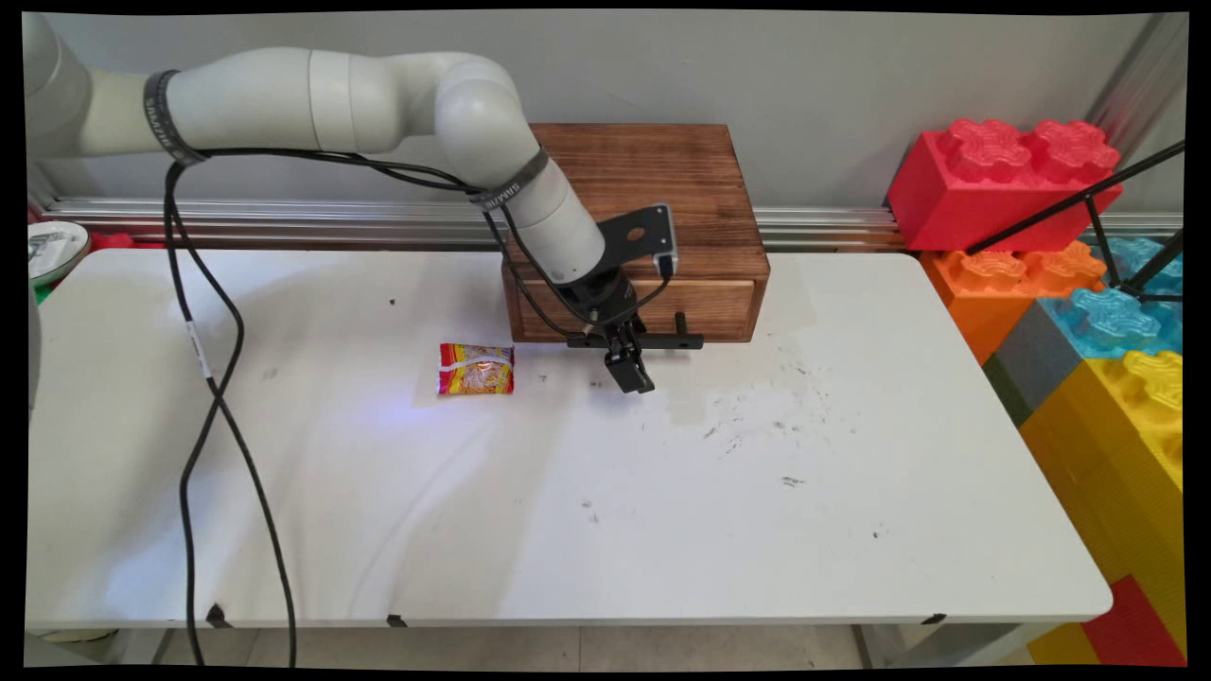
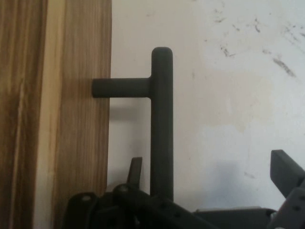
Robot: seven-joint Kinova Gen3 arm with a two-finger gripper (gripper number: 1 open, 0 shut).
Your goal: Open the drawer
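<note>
Bright, even light — soft shadows (slight blur).

Wooden drawer box [image 1: 662,189], shut, black bar handle [image 2: 162,119] (projecting forward)

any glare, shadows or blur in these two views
Main view: sharp, and the arm casts soft shadows across the white table. Hand view: the black drawer handle is crisp, its faint shadow falls on the white table, and the linkage at the bottom looks soft.

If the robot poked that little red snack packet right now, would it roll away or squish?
The snack packet lies flat on the table, so it would probably slide, not roll. Its crinkly wrapper looks soft, so it would likely bend and squish a bit. It looks small and thin, so it is probably light. The gripper is beside the drawer handle, not touching the packet.
</note>
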